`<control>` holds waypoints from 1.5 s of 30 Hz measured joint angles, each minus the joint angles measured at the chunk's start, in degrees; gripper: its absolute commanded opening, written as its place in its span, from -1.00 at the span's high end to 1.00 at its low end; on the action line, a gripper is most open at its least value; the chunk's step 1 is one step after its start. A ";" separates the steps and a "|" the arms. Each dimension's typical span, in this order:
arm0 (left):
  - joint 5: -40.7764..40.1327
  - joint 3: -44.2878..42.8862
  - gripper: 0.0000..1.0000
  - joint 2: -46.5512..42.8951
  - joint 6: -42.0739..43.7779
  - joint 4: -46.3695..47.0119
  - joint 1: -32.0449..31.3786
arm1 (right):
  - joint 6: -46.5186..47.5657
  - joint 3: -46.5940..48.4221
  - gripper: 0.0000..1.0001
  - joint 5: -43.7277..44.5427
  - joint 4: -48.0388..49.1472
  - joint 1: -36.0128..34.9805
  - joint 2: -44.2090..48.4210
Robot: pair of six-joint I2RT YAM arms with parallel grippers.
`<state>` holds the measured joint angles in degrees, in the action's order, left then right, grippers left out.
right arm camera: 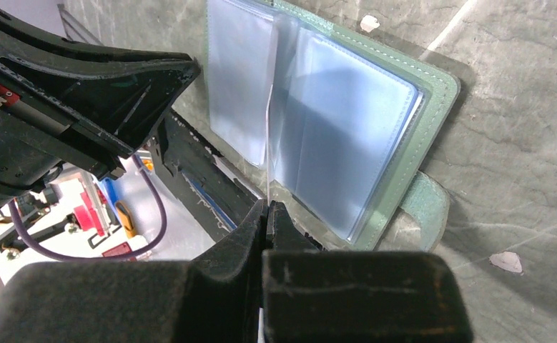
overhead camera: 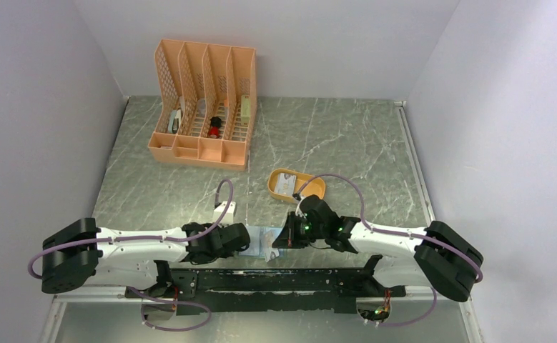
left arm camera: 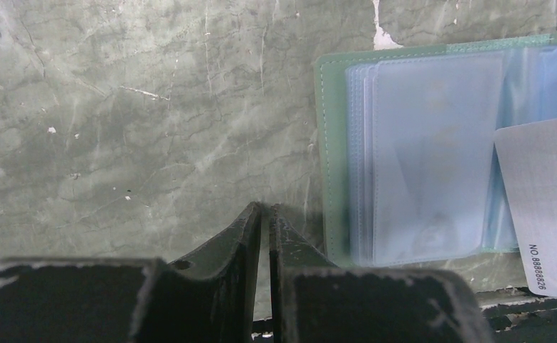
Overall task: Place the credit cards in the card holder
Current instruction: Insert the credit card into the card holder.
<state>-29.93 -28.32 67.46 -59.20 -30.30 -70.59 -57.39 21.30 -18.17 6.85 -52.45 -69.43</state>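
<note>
The sage-green card holder (overhead camera: pixel 258 241) lies open near the table's front edge between the two grippers, with its pale blue clear sleeves facing up (left arm camera: pixel 418 157) (right arm camera: pixel 347 143). Its snap tab (right arm camera: pixel 427 207) sticks out on one side. My right gripper (right arm camera: pixel 267 205) (overhead camera: pixel 284 239) is shut on a grey-white credit card (right arm camera: pixel 268 157), seen edge-on and held upright over the sleeves. The card's printed face shows in the left wrist view (left arm camera: pixel 547 207). My left gripper (left arm camera: pixel 267 207) (overhead camera: pixel 241 241) is slightly open and empty, low on the table just left of the holder's edge.
A mustard-yellow oval tray (overhead camera: pixel 311 187) holding another pale card (overhead camera: pixel 284 184) sits just behind the right gripper. A peach lattice desk organizer (overhead camera: pixel 204 107) stands at the back left. The small white block (overhead camera: pixel 225 211) behind the left gripper is part of its wrist mount.
</note>
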 measured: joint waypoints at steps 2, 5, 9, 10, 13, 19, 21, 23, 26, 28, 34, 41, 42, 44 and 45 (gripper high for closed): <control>0.15 0.00 0.70 0.00 0.00 0.09 0.00 | 0.00 0.02 1.00 -0.02 0.00 0.00 0.13; 0.17 0.00 0.70 0.02 0.00 0.15 0.00 | 0.00 0.02 1.00 -0.02 0.02 0.00 0.13; 0.20 0.00 0.71 0.02 0.00 0.24 0.00 | 0.00 0.02 1.00 -0.02 0.20 0.00 0.09; 0.20 0.00 0.71 0.02 0.00 0.26 0.00 | 0.00 0.02 1.00 -0.02 0.22 0.00 0.07; 0.22 0.00 0.71 0.04 0.00 0.28 0.00 | 0.00 0.02 1.00 -0.04 0.28 0.00 0.07; 0.31 0.00 0.71 0.04 0.00 0.37 0.00 | 0.00 0.02 1.00 -0.31 0.68 0.00 -0.55; 0.44 0.00 0.72 0.04 -0.02 0.46 0.00 | 0.00 0.02 1.00 -0.48 0.79 0.00 -0.98; 0.57 0.00 0.72 0.04 -0.02 0.55 0.00 | 0.00 0.02 1.00 -0.52 1.03 0.00 -1.20; 0.68 0.00 0.73 0.04 -0.02 0.68 0.00 | -0.07 0.02 1.00 -0.68 1.70 0.00 -1.57; 0.81 0.07 0.73 0.04 -0.02 0.94 0.00 | -0.28 0.02 1.00 -0.81 2.21 0.00 -1.84; 0.85 0.26 0.74 0.02 -0.02 1.81 0.00 | -0.87 0.02 1.00 -1.38 4.04 0.00 -2.93; 1.07 0.44 0.76 0.02 -0.02 2.62 0.00 | -2.01 0.02 1.00 -0.13 5.25 0.00 -4.09; 1.11 0.48 0.76 0.02 -0.02 2.75 0.00 | -2.27 0.02 1.00 0.31 5.46 0.00 -4.24; 1.14 0.57 0.77 0.02 -0.04 3.06 0.00 | -2.82 0.02 1.00 1.14 5.79 0.00 -4.55; 1.14 0.63 0.77 0.02 -0.04 3.26 0.00 | -3.13 0.02 1.00 1.62 6.05 0.00 -4.72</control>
<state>-28.80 -27.68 67.48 -59.24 -27.05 -70.59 -60.51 21.32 -16.56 12.91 -52.45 -74.15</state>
